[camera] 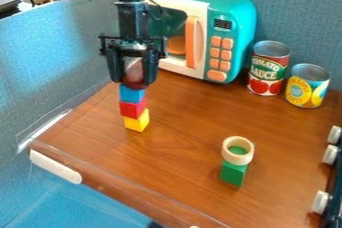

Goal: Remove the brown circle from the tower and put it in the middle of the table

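At the tower's top, upper left, the brown circle lies directly under the gripper, between its sides, above the blue block. Whether it is pinched cannot be told; lifting should go straight up.

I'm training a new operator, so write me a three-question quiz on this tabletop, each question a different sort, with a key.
1. What colour is the bottom block of the tower?

2. True or false: the pale ring rests on top of the green block.

3. Where is the end effector?
A) At the top of the tower
B) Directly above the ring
C) Beside the cans

Key: 1. yellow; 2. true; 3. A
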### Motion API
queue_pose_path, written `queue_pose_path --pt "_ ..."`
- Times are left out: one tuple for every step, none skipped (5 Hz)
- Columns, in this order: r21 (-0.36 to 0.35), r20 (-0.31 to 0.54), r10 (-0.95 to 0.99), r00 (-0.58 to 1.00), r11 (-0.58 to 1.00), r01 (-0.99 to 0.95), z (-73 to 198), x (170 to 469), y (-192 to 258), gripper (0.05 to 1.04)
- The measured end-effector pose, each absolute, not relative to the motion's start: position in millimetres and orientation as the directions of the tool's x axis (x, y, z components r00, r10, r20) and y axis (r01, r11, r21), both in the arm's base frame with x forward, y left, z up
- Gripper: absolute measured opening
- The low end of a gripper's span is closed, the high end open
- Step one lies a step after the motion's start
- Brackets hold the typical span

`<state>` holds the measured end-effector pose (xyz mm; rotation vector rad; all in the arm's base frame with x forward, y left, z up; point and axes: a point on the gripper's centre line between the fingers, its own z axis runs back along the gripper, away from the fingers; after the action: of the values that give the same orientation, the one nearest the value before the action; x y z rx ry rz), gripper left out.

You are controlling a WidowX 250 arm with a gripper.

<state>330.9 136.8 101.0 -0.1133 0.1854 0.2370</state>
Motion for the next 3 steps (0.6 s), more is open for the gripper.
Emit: queue_pose_path --pt "-0.069 -0.184 0.214 0.959 0.971 -0.23 105.0 335.4 133.8 0.777" --pt "-0.04 -0.156 0.19 0.969 0.979 -0.198 113.8 346.7 124.5 0.777" --pt "-0.03 -0.132 0.137 0.982 0.989 -0.142 120.0 360.2 103.3 0.777"
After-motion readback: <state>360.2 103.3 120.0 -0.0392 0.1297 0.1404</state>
